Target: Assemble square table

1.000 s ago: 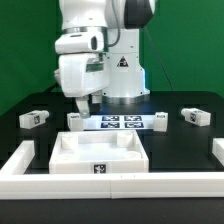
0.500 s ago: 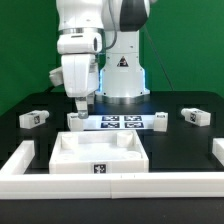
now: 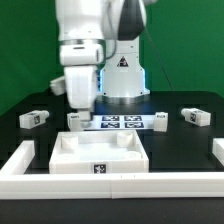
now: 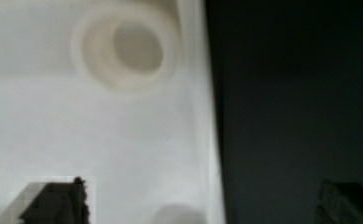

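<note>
- Far-left leg block (image 3: 33,118): lies near the desk's (image 3: 170,140) left edge, well apart from the other parts, with its tag end facing the camera.
- Border wall (image 3: 20,156): a low white wall that runs along the desk's left, front and right edges.
- Gripper (image 3: 78,112): hangs off the white arm (image 3: 82,40), pointing down over the left-centre of the desk, over the slab's back edge, left of its middle.
- In the wrist view the gripper (image 4: 204,205) has its jaws spread wide. The two dark fingertips (image 4: 57,200) stand far apart and nothing is gripped between them.
- Below it the wrist view shows a white face with a round recess (image 4: 128,45), edged by bare black desk (image 4: 293,100). I cannot tell from this view which part that face belongs to.
- Second leg block (image 3: 75,121): sits just behind the gripper and just behind the slab. I cannot tell whether they touch.
- Square table slab (image 3: 98,150): lies flat at the front centre of the desk, close to the front border wall, with its tag on the side facing the camera.
- Marker board (image 3: 120,122): lies flat behind the slab, mid-desk.
- Third leg block (image 3: 158,119): sits just beside the marker board's right end.
- Far-right leg block (image 3: 195,117): lies near the desk's right edge, apart from the rest.
</note>
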`<action>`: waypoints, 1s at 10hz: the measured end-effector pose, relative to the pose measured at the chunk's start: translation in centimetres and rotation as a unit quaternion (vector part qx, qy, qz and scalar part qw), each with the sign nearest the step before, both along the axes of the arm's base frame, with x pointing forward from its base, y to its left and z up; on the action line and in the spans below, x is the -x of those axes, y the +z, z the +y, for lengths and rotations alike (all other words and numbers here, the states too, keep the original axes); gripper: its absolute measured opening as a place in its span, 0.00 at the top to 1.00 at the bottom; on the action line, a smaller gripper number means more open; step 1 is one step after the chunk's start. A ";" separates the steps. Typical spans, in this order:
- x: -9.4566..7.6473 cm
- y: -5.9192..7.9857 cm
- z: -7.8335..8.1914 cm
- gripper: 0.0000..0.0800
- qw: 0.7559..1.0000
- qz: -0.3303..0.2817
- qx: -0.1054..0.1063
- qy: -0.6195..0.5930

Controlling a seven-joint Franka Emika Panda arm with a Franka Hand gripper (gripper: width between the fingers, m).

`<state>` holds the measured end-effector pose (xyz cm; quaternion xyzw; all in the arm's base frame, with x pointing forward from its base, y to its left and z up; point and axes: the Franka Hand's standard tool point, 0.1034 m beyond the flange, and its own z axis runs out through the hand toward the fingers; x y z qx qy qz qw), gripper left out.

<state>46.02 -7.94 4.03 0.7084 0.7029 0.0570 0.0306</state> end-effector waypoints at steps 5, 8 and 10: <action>1.1 -3.1 0.2 0.19 1.000 0.022 -0.013 -0.003; 1.2 -3.2 0.2 0.63 1.000 0.023 -0.013 -0.003; 1.2 -3.2 0.1 0.93 1.000 0.023 -0.013 -0.006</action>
